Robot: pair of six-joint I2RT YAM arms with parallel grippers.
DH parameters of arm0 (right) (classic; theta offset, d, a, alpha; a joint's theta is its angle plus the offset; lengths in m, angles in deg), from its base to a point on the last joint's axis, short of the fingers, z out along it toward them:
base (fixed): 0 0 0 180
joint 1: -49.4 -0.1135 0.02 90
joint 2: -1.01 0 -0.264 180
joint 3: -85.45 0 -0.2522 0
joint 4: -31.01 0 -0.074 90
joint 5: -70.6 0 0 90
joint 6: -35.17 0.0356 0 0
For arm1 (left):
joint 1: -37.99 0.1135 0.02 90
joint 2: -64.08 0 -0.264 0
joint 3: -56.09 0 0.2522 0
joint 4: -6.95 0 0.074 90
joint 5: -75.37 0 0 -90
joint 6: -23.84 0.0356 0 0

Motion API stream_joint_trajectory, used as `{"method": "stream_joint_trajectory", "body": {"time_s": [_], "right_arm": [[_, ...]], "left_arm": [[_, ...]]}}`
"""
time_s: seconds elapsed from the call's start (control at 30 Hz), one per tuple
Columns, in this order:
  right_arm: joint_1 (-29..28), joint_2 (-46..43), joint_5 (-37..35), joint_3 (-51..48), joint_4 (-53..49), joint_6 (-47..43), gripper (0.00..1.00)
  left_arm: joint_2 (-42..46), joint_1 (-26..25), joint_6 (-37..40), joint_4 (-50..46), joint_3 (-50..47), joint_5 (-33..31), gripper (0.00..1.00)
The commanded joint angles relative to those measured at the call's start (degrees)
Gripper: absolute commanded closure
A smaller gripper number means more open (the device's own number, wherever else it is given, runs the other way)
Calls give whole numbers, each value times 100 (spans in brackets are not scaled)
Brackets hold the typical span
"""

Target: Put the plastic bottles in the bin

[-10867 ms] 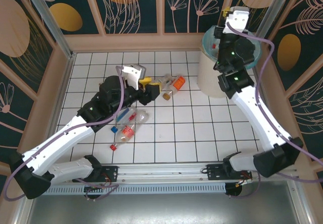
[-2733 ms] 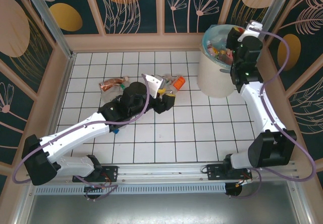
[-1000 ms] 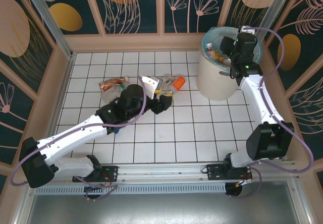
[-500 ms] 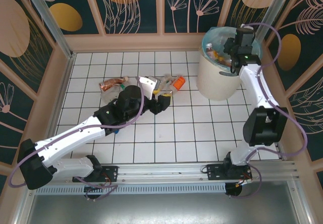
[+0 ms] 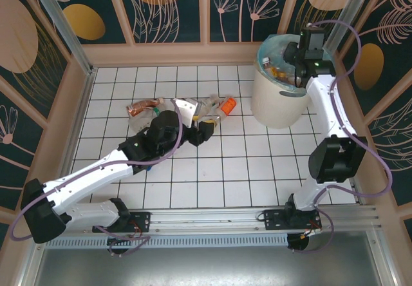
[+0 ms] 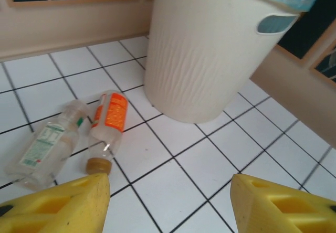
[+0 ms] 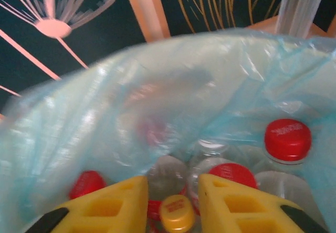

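The cream-white bin (image 5: 273, 99) with its blue-green bag stands at the back right; in the left wrist view the bin (image 6: 210, 60) rises behind two bottles. My right gripper (image 5: 298, 59) reaches down into it, jaws a little apart with nothing between them (image 7: 173, 191). Below it lie several bottles with red caps (image 7: 287, 136) and one yellow cap (image 7: 177, 212). My left gripper (image 5: 207, 127) is open well above the floor (image 6: 170, 207). Just beyond it lie an orange-labelled bottle (image 5: 226, 105) (image 6: 107, 120) and a clear bottle (image 5: 207, 106) (image 6: 44, 146). A crushed bottle (image 5: 143, 107) lies further left.
Wooden walls (image 5: 161, 53) fence the white tiled floor (image 5: 244, 170) on three sides. The bin stands close to the right wall. A small blue cap (image 5: 147, 165) peeks out from under my left arm. The bag's folded edge (image 7: 105, 112) hangs close in front of the right wrist camera.
The right wrist has come down lower over the bin. The left gripper has crept slightly left, still open short of the two bottles.
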Motion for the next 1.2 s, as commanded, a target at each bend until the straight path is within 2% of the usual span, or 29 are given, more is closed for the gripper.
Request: {"method": "stream_joint_trajectory", "body": {"time_s": [0.0, 0.1, 0.17, 0.23, 0.43, 0.53, 0.6, 0.67, 0.8, 1.03, 1.17], "right_arm": [[-482, -621, -526, 380, 5, -69, 57], [-1157, -1026, -1172, 300, 300, -391, 52], [-1789, -1330, -1437, 30, 675, -714, 51], [-2408, -1565, -1472, -375, 1121, -1030, 51], [-3923, -1961, -1, -2123, 2694, -2857, 51], [-4692, -1858, 273, -2725, 3108, -3960, 51], [-5126, -1688, 506, -2997, 3210, -4610, 49], [-5486, -1457, 714, -3208, 3289, -5055, 48], [-6029, -758, 1047, -3326, 3421, -5543, 47], [-6580, 851, 1012, -2474, 2655, -6202, 41], [-6767, 1520, 807, -2133, 2556, -6512, 40]], "left_arm": [[162, -22, -209, -482, 314, -768, 38], [262, 20, -523, -858, 309, -1349, 38], [313, 258, -753, -1056, 238, -1285, 38], [422, 716, -1021, -1071, 46, -908, 38], [1130, 2698, -1578, -690, -1013, 524, 38], [1413, 3718, -1901, -522, -1522, 1296, 38], [1526, 4179, -2077, -447, -1819, 1679, 38], [1623, 4371, -2142, -410, -2053, 1735, 36], [1793, 4499, -2111, -434, -2458, 1225, 35], [1903, 4962, -1460, -501, -2585, 353, 29], [1877, 5225, -1626, -311, -2640, 537, 28]]}}
